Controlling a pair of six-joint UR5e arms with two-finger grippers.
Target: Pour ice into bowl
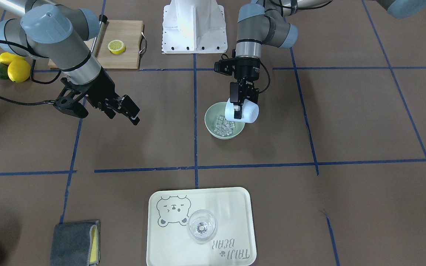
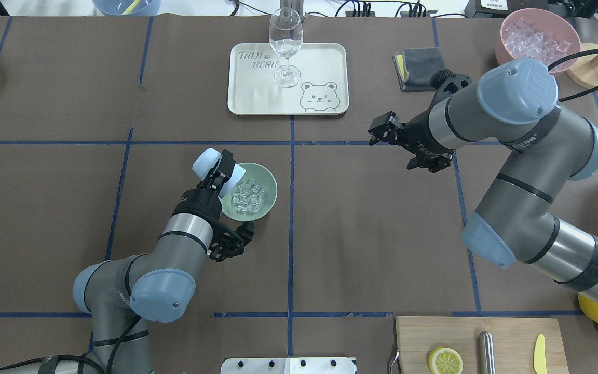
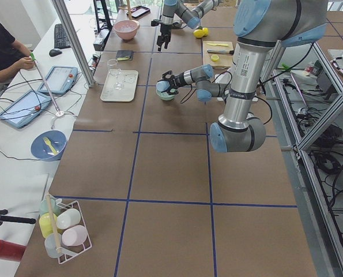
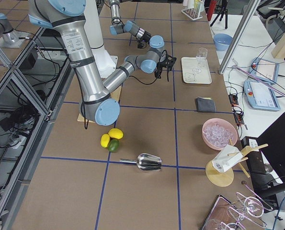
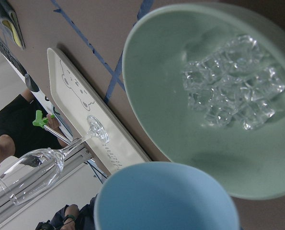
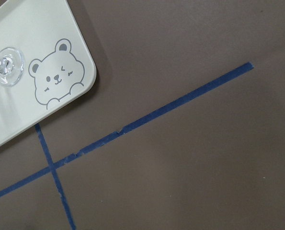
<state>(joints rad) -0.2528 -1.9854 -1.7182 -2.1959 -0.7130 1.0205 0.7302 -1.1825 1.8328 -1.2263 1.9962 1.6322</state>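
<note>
Left jaws clamp a tipped blue cup (image 1: 248,112) over the bowl (image 1: 210,125) of ice (image 1: 223,125); right jaws gape empty near the tray (image 2: 257,98).

Only lettering I can actually read is on the cream tray (image 2: 325,62): "TAIJI BEAR" in grey outline letters, stacked on two lines in one corner, with a tiny paw-print mark after TAIJI. A winking bear cartoon sits in the opposite corner. In the front-facing view the words show upside down. The right arm (image 2: 522,140) has print too, but it's too blurry to read.
</note>
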